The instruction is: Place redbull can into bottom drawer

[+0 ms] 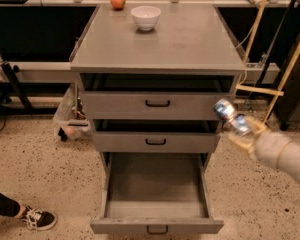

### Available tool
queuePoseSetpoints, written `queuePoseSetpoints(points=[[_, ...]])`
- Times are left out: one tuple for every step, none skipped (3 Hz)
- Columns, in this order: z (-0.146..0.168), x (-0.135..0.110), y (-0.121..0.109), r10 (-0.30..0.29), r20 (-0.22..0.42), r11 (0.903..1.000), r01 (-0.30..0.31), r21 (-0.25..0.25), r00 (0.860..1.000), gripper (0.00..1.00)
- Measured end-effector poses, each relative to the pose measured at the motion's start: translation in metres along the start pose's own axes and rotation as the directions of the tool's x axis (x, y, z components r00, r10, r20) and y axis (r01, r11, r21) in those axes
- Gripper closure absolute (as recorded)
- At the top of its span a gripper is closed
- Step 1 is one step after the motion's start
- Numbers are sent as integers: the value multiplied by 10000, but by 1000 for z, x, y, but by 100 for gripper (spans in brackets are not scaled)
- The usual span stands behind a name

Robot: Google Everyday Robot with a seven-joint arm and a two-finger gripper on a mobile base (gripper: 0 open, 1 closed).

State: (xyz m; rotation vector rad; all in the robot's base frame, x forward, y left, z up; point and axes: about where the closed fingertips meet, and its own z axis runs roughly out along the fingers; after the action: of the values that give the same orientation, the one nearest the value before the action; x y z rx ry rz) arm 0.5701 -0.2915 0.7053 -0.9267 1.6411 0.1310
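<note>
Nearest the camera, the bottom drawer stands pulled far out of the grey cabinet. Its plain grey floor is bare and its front panel, with a small black bar handle, lies at the lower edge of the view. A dark sneaker on a person's foot rests on the speckled floor at the lower left, well apart from the cabinet.

To the right of the cabinet, the arm reaches in from the right edge of the view. Its gripper hangs just off the cabinet's right side, at about the level of the middle drawer and above and to the right of the open bottom drawer. The gripper is clenched on the redbull can, which is up in the air, not in any drawer. The can is tilted, its upper end leaning toward the cabinet's right edge, near the right end of the top drawer. Whether the can touches the cabinet cannot be told.

The middle and top drawers are each drawn out a little, showing a dark gap above each front, and each carries a black bar handle.

On the cabinet top, a white bowl sits upright toward the far edge, left of centre. An orange lies near the far left corner, close to the bowl but apart from it.

Beyond, a clear plastic bin sits on the floor behind the cabinet's left side, and a light wooden frame stands to the right.
</note>
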Motion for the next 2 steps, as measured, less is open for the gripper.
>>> queuePoseSetpoints(points=[[17, 92, 87, 323, -1450, 9952, -453, -872, 9889, 100], [32, 176, 163, 677, -2798, 9810, -1149, -1561, 9577, 100]])
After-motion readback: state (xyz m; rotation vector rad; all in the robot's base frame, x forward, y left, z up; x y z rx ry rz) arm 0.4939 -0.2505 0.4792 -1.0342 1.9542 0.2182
